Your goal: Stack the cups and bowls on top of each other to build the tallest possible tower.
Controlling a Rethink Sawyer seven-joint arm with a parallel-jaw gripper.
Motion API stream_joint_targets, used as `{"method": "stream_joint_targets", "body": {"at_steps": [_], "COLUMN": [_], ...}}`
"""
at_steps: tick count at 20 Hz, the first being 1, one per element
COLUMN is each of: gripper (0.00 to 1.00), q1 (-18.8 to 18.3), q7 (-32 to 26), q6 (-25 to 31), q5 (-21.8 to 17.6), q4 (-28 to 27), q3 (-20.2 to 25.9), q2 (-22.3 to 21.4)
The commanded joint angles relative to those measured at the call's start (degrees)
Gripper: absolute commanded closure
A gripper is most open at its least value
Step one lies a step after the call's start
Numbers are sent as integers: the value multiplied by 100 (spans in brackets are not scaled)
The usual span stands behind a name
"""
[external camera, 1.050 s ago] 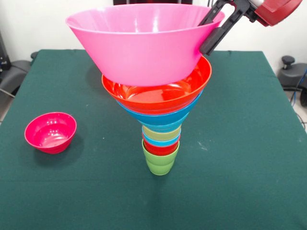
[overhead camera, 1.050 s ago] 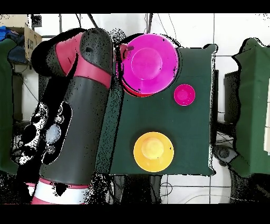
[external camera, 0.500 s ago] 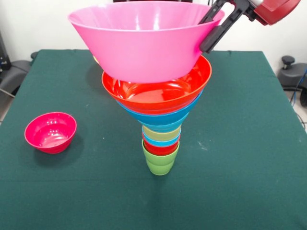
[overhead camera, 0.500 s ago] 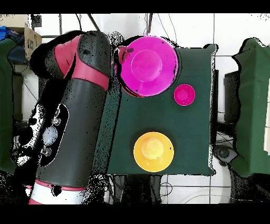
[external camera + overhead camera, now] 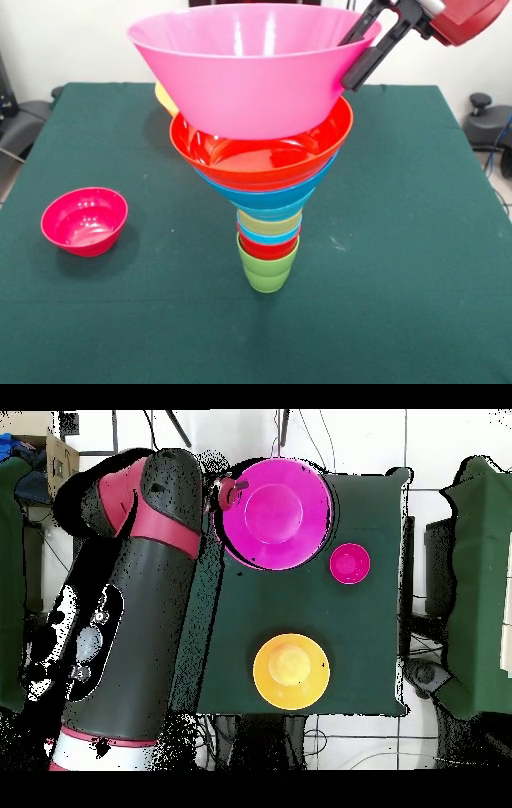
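Observation:
The tower [image 5: 268, 232] stands mid-table on a lime green cup [image 5: 268, 270]. Red, light blue and yellowish cups are nested above it, then a blue bowl [image 5: 268, 196] and a wide red-orange bowl [image 5: 264, 156]. My gripper [image 5: 352, 61] is shut on the right rim of the large pink bowl [image 5: 244, 80], one finger inside and one outside. The pink bowl hangs over the red-orange bowl, its base at that bowl's mouth; contact is unclear. From overhead the pink bowl [image 5: 275, 514] hides the tower, with the gripper [image 5: 232, 490] at its left rim.
A small magenta bowl [image 5: 84, 222] sits upright on the green table [image 5: 416, 280] at the left. The large yellow-orange bowl [image 5: 290, 672] stands apart nearer the robot's base; its edge [image 5: 164, 98] peeks from behind the pink bowl. The thick arm [image 5: 140, 584] covers the table's left side overhead.
The gripper has carried the pink bowl slightly up and to the right in the front view, uncovering the yellow-orange bowl's edge behind it. The tower and magenta bowl have not moved.

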Motion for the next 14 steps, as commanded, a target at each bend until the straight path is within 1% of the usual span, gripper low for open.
{"method": "stream_joint_targets", "body": {"at_steps": [1, 14], "gripper": [100, 100], "q1": [112, 122], "q7": [353, 381], "q6": [-277, -460], "q5": [-372, -359], "q4": [559, 687], "q3": [290, 307], "q2": [88, 60]}}
